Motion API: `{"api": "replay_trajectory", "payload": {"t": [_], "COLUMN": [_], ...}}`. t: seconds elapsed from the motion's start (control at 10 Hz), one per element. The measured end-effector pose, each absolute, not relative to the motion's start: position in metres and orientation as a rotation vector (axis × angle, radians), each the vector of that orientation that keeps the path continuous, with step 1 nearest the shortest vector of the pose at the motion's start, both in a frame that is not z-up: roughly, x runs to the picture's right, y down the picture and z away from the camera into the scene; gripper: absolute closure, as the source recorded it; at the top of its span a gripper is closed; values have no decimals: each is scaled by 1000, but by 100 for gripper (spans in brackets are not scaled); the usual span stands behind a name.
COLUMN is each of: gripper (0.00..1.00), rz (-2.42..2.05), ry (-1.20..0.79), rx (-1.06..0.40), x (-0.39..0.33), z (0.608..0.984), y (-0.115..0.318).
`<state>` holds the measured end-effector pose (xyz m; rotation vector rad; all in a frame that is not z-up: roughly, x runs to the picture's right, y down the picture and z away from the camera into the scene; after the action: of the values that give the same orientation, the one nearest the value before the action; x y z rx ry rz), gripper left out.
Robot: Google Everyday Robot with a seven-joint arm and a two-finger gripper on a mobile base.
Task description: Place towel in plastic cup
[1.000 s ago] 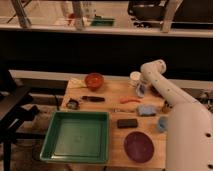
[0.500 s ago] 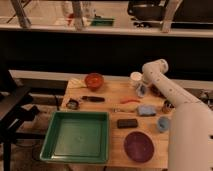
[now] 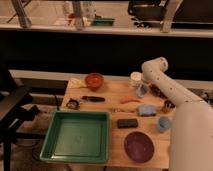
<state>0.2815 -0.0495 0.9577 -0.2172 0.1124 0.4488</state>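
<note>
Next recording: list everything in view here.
table: one, wooden, centre
tray: one, green, near-left
bowl: one, orange, far edge
cloth: one, whitish, left of bowl
plastic cup: one, whitish, far-right edge
utensil: one, dark, before bowl
small object: one, dark, left edge
stick-like item: one, orange, mid-table
pad: one, light-blue, right-centre
block: one, black, centre
plate: one, purple, near-right
light-blue cup: one, right edge
metal cup: one, shiny, right edge
arm: one, white, from right
gripper: one, greyish, beside plastic cup

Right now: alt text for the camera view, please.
A white robot arm reaches over a wooden table, its gripper beside the plastic cup at the far edge. Also on it: an orange bowl, a green tray, a purple plate and a light-blue cup.
</note>
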Motion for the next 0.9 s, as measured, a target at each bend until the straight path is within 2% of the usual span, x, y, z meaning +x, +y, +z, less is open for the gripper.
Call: {"api": "replay_trajectory", "payload": {"t": [0.9], "gripper": [100], "rz": [459], "ry": [80], "rx": [-217], "x": [282], "z": [956], "y": [-48]}}
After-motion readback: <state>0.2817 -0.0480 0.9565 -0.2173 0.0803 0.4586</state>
